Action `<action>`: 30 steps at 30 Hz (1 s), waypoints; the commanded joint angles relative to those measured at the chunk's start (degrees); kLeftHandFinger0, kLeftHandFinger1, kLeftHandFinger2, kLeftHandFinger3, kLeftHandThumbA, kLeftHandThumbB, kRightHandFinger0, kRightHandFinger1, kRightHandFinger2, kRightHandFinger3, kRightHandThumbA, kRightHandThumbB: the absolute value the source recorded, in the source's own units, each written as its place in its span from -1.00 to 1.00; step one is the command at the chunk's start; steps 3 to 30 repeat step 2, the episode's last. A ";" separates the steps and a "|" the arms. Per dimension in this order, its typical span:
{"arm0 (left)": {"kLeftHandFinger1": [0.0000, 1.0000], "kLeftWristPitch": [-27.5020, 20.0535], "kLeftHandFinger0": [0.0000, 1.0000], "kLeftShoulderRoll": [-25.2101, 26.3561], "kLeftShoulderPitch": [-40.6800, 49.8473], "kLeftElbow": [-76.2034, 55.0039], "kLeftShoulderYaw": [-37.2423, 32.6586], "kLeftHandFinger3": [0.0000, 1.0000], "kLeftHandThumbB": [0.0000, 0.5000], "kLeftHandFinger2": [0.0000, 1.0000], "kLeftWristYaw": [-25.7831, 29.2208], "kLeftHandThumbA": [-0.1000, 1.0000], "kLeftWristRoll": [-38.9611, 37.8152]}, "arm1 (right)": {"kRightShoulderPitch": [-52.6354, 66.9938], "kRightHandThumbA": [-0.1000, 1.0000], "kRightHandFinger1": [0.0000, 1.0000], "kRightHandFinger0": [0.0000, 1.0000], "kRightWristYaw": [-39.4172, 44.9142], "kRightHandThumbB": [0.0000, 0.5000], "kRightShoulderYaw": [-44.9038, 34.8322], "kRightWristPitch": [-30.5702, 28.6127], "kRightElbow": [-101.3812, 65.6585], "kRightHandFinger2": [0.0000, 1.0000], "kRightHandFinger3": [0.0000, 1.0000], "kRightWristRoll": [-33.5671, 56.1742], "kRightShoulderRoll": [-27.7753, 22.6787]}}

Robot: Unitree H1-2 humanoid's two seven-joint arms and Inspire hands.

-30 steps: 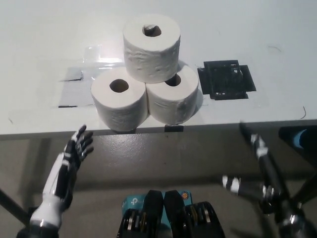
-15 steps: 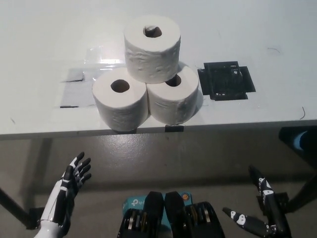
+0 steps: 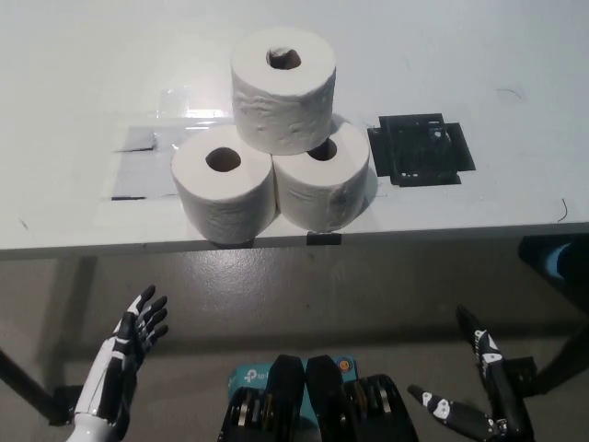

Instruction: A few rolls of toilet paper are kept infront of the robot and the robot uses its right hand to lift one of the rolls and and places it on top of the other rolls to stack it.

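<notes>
Since a second ago both hands have dropped from the desk edge to the bottom of the frame, and in the last half second they have hardly shifted. The black right hand sits at the lower right, fingers spread and holding nothing; the white left hand rests at the lower left, also empty with fingers apart. The top roll stands upright in the upper centre, resting on the left roll and the right roll, which stand touching side by side near the front edge of the desk. The stack looks finished and steady, so little seems left beyond keeping clear. The desk is white, with grey tape patches left of the rolls and a black plate to their right; below is a dull grey floor.
</notes>
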 commanded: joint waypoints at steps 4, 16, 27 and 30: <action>1.00 -1.78 1.00 0.44 0.77 -1.68 -0.14 1.00 0.42 1.00 -0.62 0.87 0.61 | 0.55 0.84 1.00 1.00 -1.60 0.01 0.83 -3.15 -0.23 1.00 1.00 1.36 -0.84; 1.00 -1.78 1.00 0.44 0.77 -1.68 -0.14 1.00 0.42 1.00 -0.62 0.87 0.61 | 0.55 0.84 1.00 1.00 -1.60 0.01 0.83 -3.15 -0.23 1.00 1.00 1.36 -0.84; 1.00 -1.78 1.00 0.44 0.77 -1.68 -0.14 1.00 0.42 1.00 -0.62 0.87 0.61 | 0.55 0.84 1.00 1.00 -1.60 0.01 0.83 -3.15 -0.23 1.00 1.00 1.36 -0.84; 1.00 -1.78 1.00 0.44 0.77 -1.68 -0.14 1.00 0.42 1.00 -0.62 0.87 0.61 | 0.55 0.84 1.00 1.00 -1.60 0.01 0.83 -3.15 -0.23 1.00 1.00 1.36 -0.84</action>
